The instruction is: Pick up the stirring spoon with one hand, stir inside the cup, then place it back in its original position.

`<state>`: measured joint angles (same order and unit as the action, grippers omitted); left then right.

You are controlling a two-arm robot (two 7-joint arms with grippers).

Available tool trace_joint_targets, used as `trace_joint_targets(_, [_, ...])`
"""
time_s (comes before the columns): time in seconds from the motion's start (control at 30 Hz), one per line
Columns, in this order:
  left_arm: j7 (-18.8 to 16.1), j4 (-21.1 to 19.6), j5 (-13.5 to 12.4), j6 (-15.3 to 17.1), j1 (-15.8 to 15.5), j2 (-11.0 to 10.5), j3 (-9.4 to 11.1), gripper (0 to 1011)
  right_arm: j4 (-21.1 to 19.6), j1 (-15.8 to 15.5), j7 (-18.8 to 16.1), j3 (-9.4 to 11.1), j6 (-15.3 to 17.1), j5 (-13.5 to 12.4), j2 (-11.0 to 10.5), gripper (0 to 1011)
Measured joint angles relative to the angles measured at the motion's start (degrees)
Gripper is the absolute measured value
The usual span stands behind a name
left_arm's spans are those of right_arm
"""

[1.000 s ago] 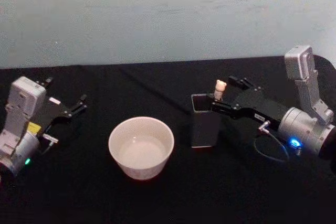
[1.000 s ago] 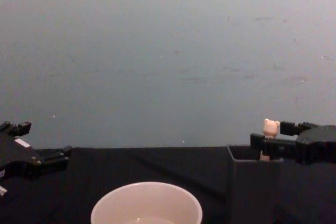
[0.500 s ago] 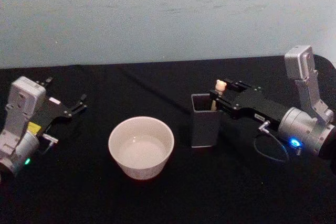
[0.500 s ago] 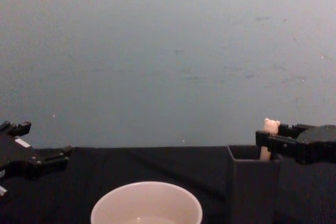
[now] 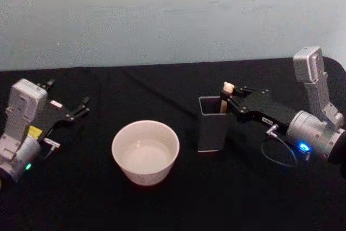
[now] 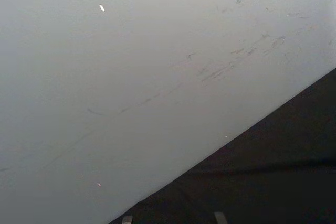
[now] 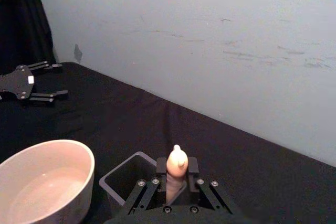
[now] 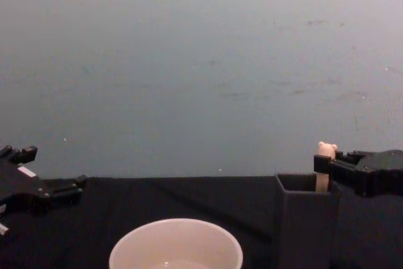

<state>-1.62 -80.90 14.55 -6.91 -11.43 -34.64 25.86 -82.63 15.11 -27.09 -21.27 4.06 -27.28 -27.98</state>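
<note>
The stirring spoon (image 5: 227, 89) stands upright in the dark grey square holder (image 5: 211, 128). Its beige handle and bear-head knob (image 8: 325, 150) stick out above the rim, and its bowl is hidden inside. My right gripper (image 5: 225, 100) reaches in from the right at rim height and is shut on the handle just below the knob. In the right wrist view its fingers (image 7: 161, 167) press either side of the spoon (image 7: 177, 165). The cream-white cup (image 5: 145, 151) sits left of the holder with clear liquid in it. My left gripper (image 5: 80, 107) rests open at the far left.
Black cloth covers the table (image 5: 173, 204), with a pale wall behind it. The holder (image 7: 124, 182) stands close beside the cup (image 7: 50, 174). A thin cable (image 5: 278, 158) loops on the cloth under my right wrist.
My right gripper's fingers have drawn together around the spoon's handle. The left arm has not moved.
</note>
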Motion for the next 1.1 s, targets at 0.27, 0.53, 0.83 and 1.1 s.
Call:
trace_joint_targets(0.27, [0.0,0.0,0.0,0.0,0.0,0.0,0.0,1001,0.0,0.0,0.0,0.0,0.0,0.0,0.0,218])
trace_joint_targets(0.53, [0.0,0.0,0.0,0.0,0.0,0.0,0.0,1001,0.0,0.0,0.0,0.0,0.0,0.0,0.0,218])
trace_joint_targets(0.83, [0.0,0.0,0.0,0.0,0.0,0.0,0.0,1001,-0.3,-0.1,-0.7,0.2,0.5,-0.8,-0.2,218])
trace_joint_targets(1.1, [0.0,0.0,0.0,0.0,0.0,0.0,0.0,1001,-1.3,0.0,-1.7,0.7,1.3,-2.9,-0.7,218])
